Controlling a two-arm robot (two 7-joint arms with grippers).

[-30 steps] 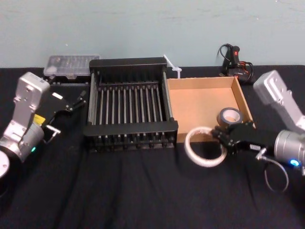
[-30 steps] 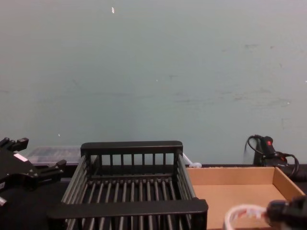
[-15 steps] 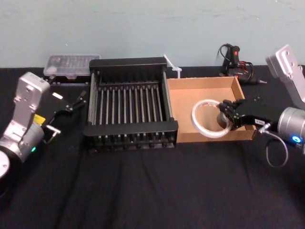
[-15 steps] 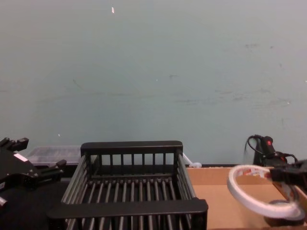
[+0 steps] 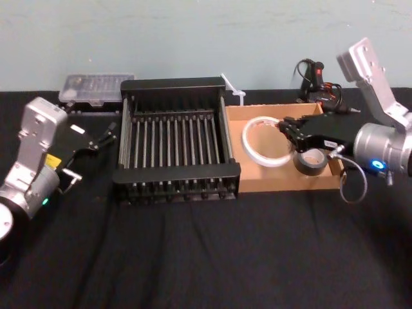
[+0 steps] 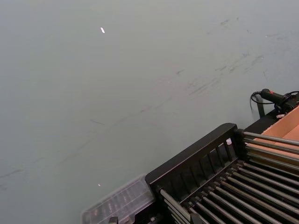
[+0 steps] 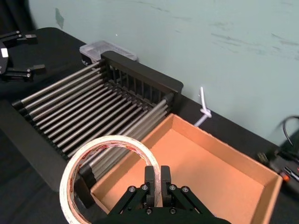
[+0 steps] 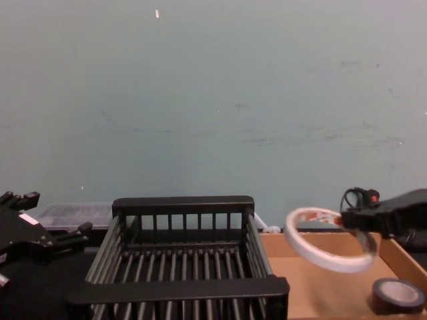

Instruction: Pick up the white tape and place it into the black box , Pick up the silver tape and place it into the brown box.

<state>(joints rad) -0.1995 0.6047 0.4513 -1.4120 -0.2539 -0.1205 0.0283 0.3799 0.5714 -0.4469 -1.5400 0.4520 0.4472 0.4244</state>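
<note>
Holding the large thin white ring of tape [image 7: 111, 141] aloft, my right hand [image 7: 157, 172] is clenched across one spot of its band, above the shallow tan cardboard tray [image 5: 277, 180] and just beside the black slatted plastic crate [image 5: 177, 174]. I judge the ring light, thin and springy, so a gentle pinch across the band suffices. The small dark grey roll [image 5: 311, 161] lies in the tray's near right corner. My left hand [image 5: 103, 136] is parked left of the crate, fingers apart.

Brown box [image 5: 283, 182] is matt cardboard, black box [image 5: 177, 172] smooth plastic, tabletop [image 5: 193, 257] black cloth.
</note>
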